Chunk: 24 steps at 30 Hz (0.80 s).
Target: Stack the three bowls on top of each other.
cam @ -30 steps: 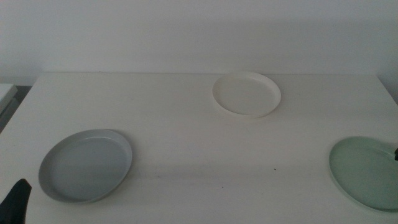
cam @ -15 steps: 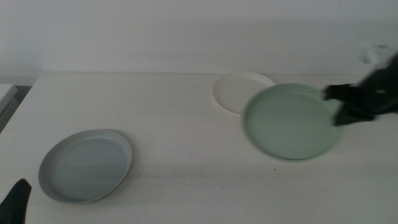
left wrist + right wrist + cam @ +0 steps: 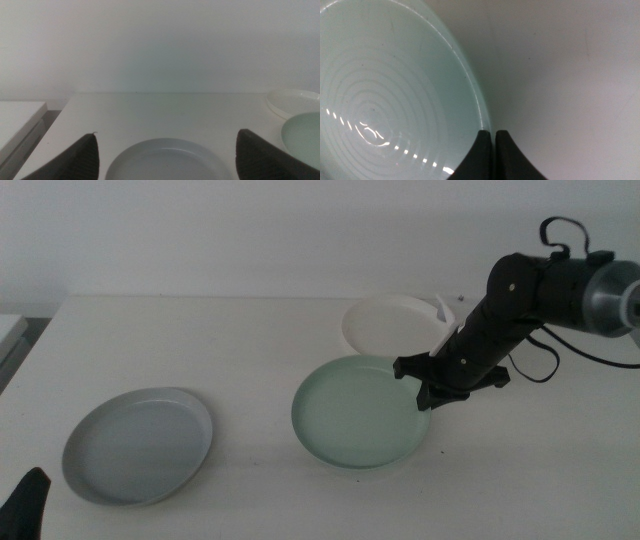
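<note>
I can't find any words, numbers, labels or signs to read in any of my views. The mint green bowl (image 3: 395,85) that my right gripper (image 3: 487,134) pinches at the rim has only plain rings in it, no letters. The grey bowl (image 3: 167,160) just ahead of my left gripper (image 3: 165,150) is plain too. The cream-white bowl (image 3: 395,323) past my right gripper has no marks, and the table (image 3: 260,340) is plain.

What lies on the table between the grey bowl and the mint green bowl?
Nothing: the middle view shows bare table between the grey bowl and the mint green bowl.
</note>
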Tool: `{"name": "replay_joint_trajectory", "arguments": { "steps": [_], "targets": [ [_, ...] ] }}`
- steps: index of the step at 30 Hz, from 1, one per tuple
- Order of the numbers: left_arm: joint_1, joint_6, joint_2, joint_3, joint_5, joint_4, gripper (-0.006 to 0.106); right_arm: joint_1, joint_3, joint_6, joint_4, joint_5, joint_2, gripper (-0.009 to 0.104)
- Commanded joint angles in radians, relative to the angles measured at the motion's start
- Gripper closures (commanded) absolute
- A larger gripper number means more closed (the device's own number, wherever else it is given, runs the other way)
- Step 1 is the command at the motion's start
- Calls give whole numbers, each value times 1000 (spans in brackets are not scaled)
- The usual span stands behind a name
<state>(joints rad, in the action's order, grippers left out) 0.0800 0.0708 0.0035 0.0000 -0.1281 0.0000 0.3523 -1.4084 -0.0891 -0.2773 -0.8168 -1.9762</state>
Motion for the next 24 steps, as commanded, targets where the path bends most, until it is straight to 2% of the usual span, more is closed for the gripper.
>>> {"name": "replay_joint_trajectory", "arguments": {
  "steps": [1, 12, 15, 21, 24],
  "targets": [
    [0, 6, -4, 0, 13, 0, 7, -2, -12, -2, 8, 16, -18, 98],
    [0, 6, -4, 0, 13, 0, 7, -2, -12, 7, 15, 32, -63, 97],
    [0, 6, -4, 0, 13, 0, 7, -2, -12, 7, 36, 31, -63, 84],
    [0, 6, -4, 0, 13, 0, 7, -2, -14, 12, 39, 23, -43, 37],
    [0, 6, -4, 0, 13, 0, 7, -4, -39, 37, 44, 14, 9, 25]
  ]
}}
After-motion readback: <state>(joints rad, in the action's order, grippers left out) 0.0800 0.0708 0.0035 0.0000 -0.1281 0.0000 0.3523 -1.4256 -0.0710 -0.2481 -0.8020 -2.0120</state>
